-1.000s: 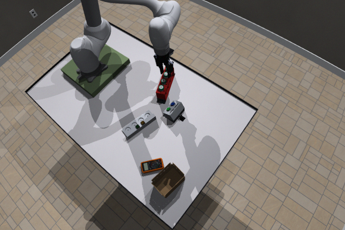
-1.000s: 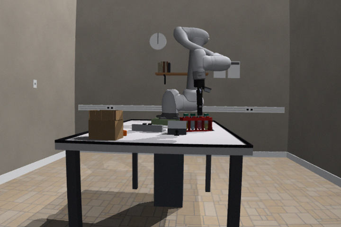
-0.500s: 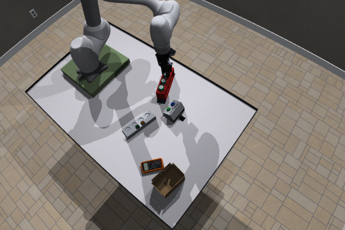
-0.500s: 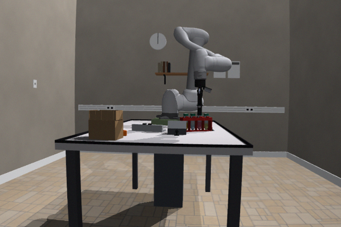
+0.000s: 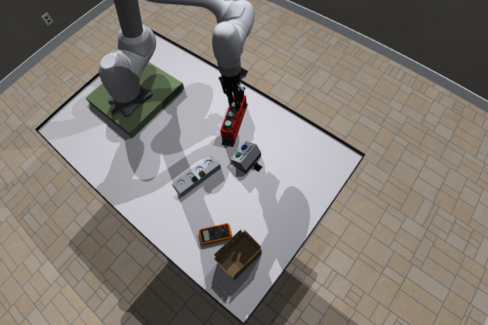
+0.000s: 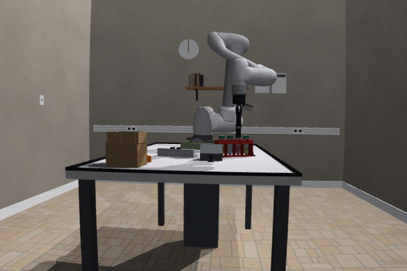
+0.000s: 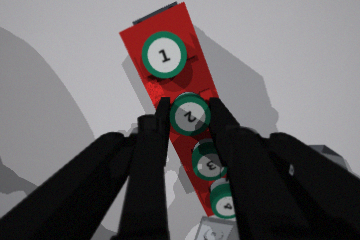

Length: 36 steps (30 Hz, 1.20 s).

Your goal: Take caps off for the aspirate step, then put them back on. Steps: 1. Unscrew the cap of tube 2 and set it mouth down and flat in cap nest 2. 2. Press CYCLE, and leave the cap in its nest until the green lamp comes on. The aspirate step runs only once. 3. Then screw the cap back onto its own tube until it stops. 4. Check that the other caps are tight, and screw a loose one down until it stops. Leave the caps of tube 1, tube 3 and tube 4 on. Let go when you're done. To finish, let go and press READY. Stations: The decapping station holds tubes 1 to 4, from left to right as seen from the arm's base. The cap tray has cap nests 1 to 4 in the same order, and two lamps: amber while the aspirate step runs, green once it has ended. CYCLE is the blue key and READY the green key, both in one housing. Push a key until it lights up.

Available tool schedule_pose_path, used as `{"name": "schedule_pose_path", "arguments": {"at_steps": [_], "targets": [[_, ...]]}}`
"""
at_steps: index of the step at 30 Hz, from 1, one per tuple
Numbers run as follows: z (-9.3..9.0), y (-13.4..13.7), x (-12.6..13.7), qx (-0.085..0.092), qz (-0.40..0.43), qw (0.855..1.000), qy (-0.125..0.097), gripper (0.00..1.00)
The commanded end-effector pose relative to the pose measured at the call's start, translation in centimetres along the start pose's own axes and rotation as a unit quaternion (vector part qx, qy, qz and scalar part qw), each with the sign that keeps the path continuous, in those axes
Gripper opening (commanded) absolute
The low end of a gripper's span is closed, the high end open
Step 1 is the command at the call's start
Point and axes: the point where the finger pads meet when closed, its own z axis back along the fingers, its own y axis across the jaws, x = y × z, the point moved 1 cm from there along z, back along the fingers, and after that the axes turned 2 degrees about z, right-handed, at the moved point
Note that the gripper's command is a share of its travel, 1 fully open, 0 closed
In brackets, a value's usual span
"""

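Cap 2 (image 7: 189,115) is clamped by its rim between the nearly closed pincer (image 7: 190,106), seated on its tube in the red rack (image 7: 155,82) directly beneath; judged light, rigid, smooth; best gripped at opposite sides.

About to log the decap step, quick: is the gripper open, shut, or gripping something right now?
Gripper: shut on the cap of tube 2, fingers pressed against both sides, cap still on its tube in the red rack.

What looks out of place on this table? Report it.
Nothing stands out. All four caps sit on their tubes in the red rack; the gripper grips cap 2. The cap tray holds no caps.
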Motion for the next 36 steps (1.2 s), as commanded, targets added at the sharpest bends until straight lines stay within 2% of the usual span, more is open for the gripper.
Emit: {"name": "schedule_pose_path", "arguments": {"at_steps": [1, 6, 10, 12, 17, 25, 26, 36], "targets": [[0.07, 0.04, -0.01, 0.000, 0.116, 0.993, 0.003, 0.30], [0.08, 0.03, -0.02, 0.000, 0.235, 0.972, 0.003, 0.30], [0.09, 0.03, -0.02, 0.001, 0.320, 0.947, 0.002, 0.30], [0.09, 0.03, -0.02, 0.001, 0.320, 0.947, 0.002, 0.30], [0.10, 0.03, -0.02, 0.001, 0.445, 0.896, 0.003, 0.30], [0.11, 0.04, -0.01, 0.001, 0.448, 0.894, 0.003, 0.30], [0.08, 0.04, -0.01, 0.001, 0.448, 0.894, 0.003, 0.41], [0.08, 0.03, -0.02, 0.001, 0.448, 0.894, 0.002, 0.41]]}}
